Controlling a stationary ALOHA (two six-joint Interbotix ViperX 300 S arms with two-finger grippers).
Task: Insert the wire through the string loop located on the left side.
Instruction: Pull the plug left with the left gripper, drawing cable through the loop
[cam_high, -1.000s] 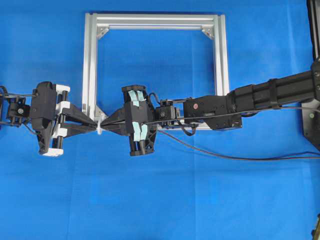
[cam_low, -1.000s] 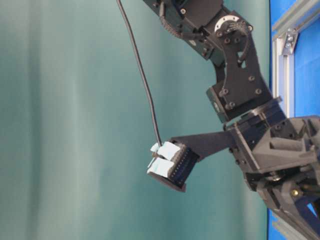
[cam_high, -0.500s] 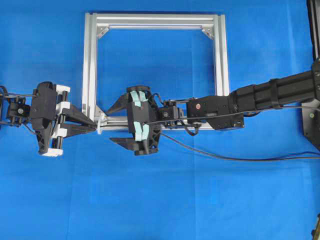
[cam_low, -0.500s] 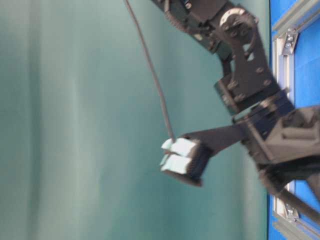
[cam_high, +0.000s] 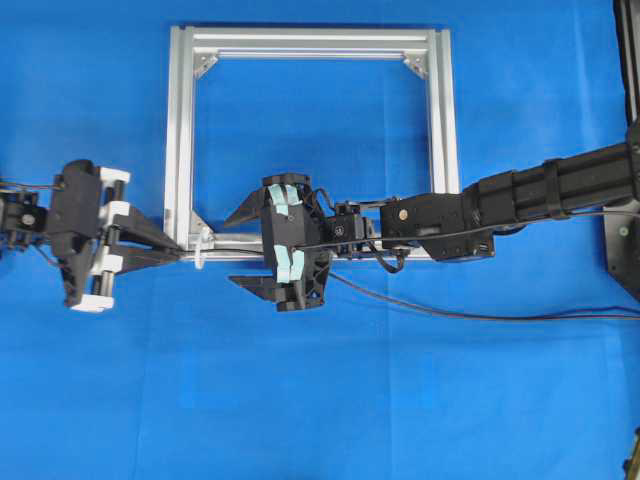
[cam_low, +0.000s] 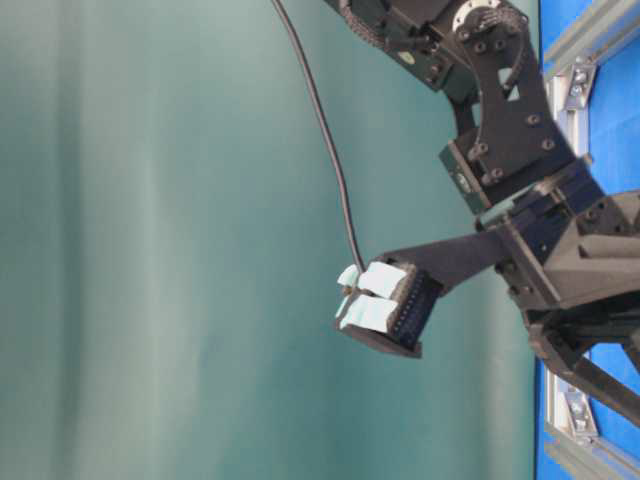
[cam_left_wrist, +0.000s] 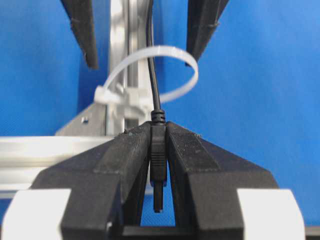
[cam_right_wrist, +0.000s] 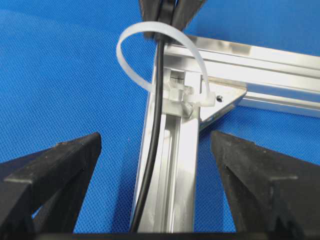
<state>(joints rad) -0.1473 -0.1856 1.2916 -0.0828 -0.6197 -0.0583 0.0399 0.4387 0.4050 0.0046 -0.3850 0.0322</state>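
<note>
The wire already runs through the string loop at the frame's lower-left corner, its plug clenched by the left gripper on the loop's outer side, while the right gripper stands released on the inner side.

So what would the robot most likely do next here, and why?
Probably the left gripper should draw back, pulling more of the wire through. Its jaws are clamped on the plug tip, the wire already passes through the string loop, and the right gripper stands wide open around the wire, no longer holding it.
</note>
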